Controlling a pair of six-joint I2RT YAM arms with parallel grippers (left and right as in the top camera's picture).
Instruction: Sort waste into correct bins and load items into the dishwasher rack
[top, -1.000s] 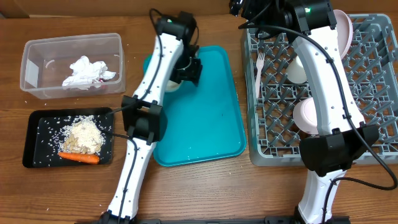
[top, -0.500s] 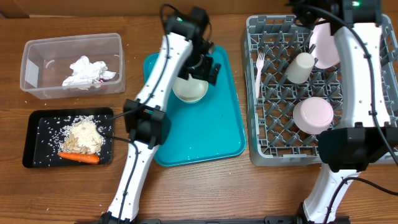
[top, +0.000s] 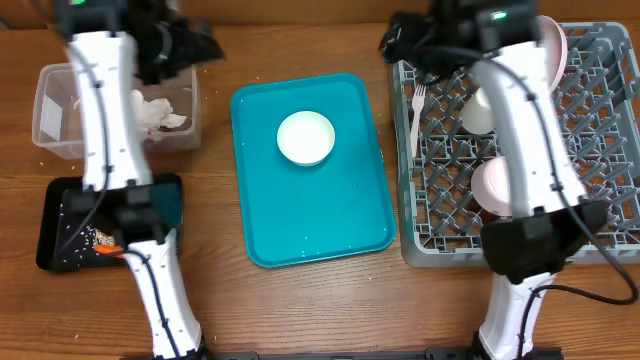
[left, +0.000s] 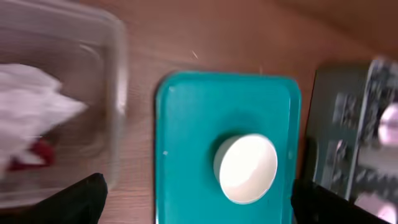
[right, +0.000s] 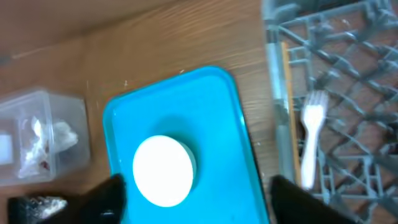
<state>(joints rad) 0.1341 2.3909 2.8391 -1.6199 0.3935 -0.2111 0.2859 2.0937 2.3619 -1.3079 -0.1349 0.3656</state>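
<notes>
Left jaws: released, spread wide, nothing between them. They hang over the tub (top: 50, 110), near the end that faces the teal tray (top: 350, 220). The napkins (top: 150, 112) lie in the tub.

Right jaws: also released and empty, above the rack (top: 600, 130) at its corner nearest the teal tray, just beside the fork (top: 416, 115).

Bowl (top: 305, 138): upright and alone on the teal tray, toward its far end, well apart from both jaws. Not yet racked. The cup (top: 478, 112), racked bowl (top: 492, 182) and plate (top: 552, 45) are in the rack.

Step in hand (judgement): load this last bowl. The right arm seems better placed, since the rack is on its side and its wrist camera looks down on the bowl.

How to do it well:
- Centre the jaws over one side of the rim, one finger inside the wall and one outside.
- Close firmly, because the glazed wall may slip.
- Lift straight up, clear of the tray lip, before crossing the desk (top: 300, 310).
- Set it between free pegs, away from the fork and cup.
</notes>
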